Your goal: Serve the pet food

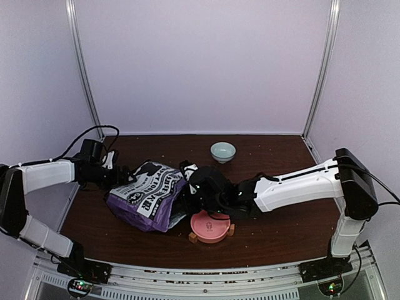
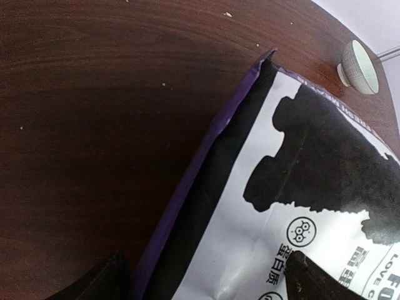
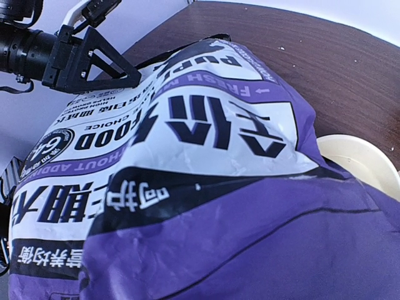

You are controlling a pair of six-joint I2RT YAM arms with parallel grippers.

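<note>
1. Top external view: puts the right gripper [image 1: 203, 187] deep at the mouth end of the purple-and-white bag [image 1: 147, 197], with the pink bowl [image 1: 210, 226] just below and in front of it. Cannot tell whether its fingers are apart or together: masked by the wrist here, and absent from the right wrist view, which is filled by the bag.
2. Finds the left gripper [image 1: 115, 172] at the bag's other end, fingers [image 2: 312, 278] spread wide. Shows one lying over the printed face and the other out past the purple edge, so straddling rather than pinching.
3. Shows no pet food anywhere, with none made out in the pink bowl. Most likely inside the bag, ahead of the right gripper.
4. Risks from here:
   - Bag sliding or rolling away from the left gripper, since spread fingers give no firm hold.
   - Kibble spilling onto the table if the mouth tips short of the bowl.
   - Bowl knocked off its wooden stand [image 1: 192, 237], being so close under the right wrist.
</note>
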